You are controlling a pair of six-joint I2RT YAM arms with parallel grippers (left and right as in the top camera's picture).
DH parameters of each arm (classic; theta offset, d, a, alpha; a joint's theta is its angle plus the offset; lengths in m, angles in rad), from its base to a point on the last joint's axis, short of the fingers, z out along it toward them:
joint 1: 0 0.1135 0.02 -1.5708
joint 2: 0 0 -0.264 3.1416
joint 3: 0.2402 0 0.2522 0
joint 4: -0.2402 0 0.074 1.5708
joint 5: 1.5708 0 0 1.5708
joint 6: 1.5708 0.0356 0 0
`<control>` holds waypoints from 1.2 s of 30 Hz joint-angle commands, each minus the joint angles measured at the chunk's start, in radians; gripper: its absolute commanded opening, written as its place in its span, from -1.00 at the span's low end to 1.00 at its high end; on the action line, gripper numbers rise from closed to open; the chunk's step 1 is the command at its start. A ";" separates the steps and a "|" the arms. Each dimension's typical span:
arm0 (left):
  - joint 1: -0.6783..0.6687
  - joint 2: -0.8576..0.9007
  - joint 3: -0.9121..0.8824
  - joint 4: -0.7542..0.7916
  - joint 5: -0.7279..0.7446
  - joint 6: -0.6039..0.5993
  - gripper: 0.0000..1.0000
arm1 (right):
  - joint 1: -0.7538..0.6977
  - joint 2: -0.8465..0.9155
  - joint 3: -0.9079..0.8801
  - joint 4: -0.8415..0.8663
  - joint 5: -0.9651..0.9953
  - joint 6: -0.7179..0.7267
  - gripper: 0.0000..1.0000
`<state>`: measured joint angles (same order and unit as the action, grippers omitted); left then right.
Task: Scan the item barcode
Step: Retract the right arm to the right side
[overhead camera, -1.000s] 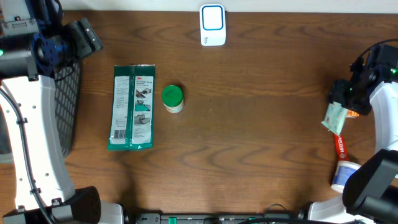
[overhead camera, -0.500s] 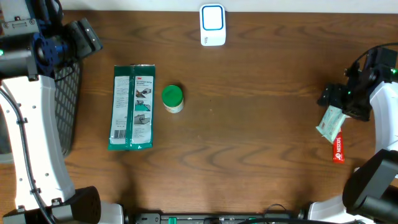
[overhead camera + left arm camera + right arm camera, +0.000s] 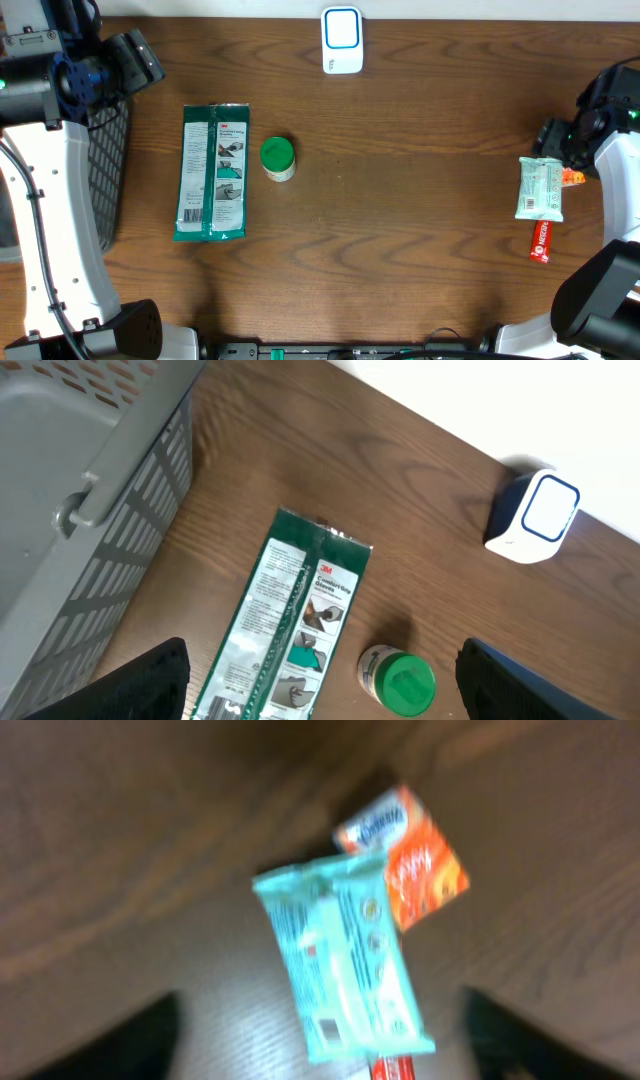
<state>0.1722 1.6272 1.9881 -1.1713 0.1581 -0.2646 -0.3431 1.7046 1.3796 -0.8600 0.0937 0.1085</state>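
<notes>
Nearest on the right lay the red tube, and partly over its far end the pale teal packet, loose on the surface. I judged it light, soft and crinkly, best pinched across a sealed end. Just beyond it my right tool hung spread and empty, as did my left tool. The scanner stood farthest.

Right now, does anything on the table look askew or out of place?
Yes: at the right edge, the pale green packet lies partly over an orange sachet and a red tube, a loose heap.
</notes>
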 commanded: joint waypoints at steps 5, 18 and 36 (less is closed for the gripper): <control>0.003 0.003 0.005 -0.003 0.006 0.008 0.70 | 0.003 0.009 -0.005 0.009 -0.019 0.021 0.99; 0.003 0.003 0.005 -0.003 0.006 0.008 0.69 | -0.514 -0.077 -0.027 -0.315 0.257 0.604 0.21; 0.003 0.003 0.005 -0.003 0.006 0.008 0.69 | -1.138 -0.053 -0.476 0.175 -0.009 0.457 -0.96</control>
<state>0.1722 1.6272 1.9881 -1.1709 0.1581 -0.2646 -1.4647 1.6436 0.9985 -0.7704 0.2893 0.7147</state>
